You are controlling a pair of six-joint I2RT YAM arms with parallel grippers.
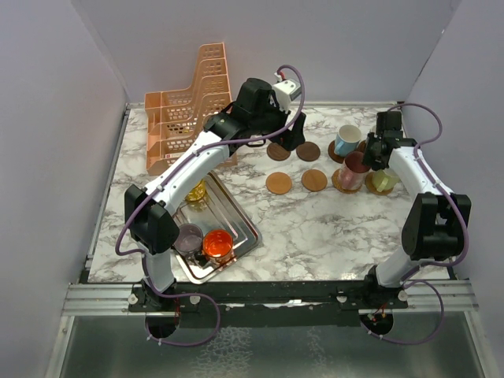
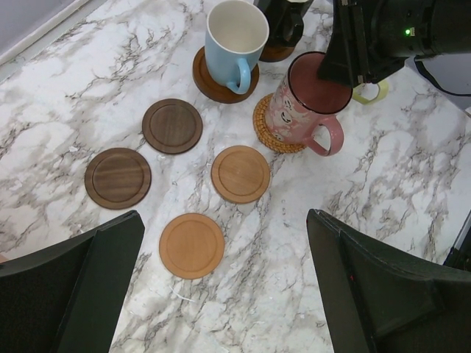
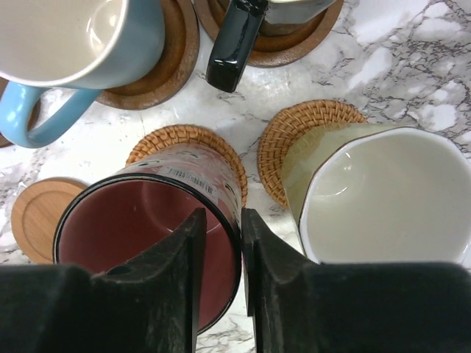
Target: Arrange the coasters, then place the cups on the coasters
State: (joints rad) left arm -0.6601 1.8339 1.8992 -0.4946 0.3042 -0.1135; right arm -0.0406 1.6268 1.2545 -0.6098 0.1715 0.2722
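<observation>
While my right pincer [image 3: 221, 219] straddles the rim of the maroon-pink patterned mug [image 3: 140, 220], one finger inside the wall and one outside, it is slightly open, though I cannot tell whether it is still moving. The mug stands upright on a round woven rattan coaster [image 3: 184, 136].

I judge this step to be the release. I would part the fingers fully, then rise straight up so that the inner finger cannot drag the rim.

Room is tight. A cream cup [image 3: 383, 191] sits just to the right, a light blue mug [image 3: 73, 37] is beyond on the left, and a black-handled cup [image 3: 232, 44] is behind, so the only open way out is upward.

My left pincer [image 2: 224, 220] hangs wide open and empty over four bare wooden discs [image 2: 240, 173]. I would keep the two arms apart.

Well away near the worktop's [image 1: 315, 236] left edge, a silver rectangular tray [image 1: 246, 228] holds more cups, including a glossy orange cup [image 1: 218, 244].
</observation>
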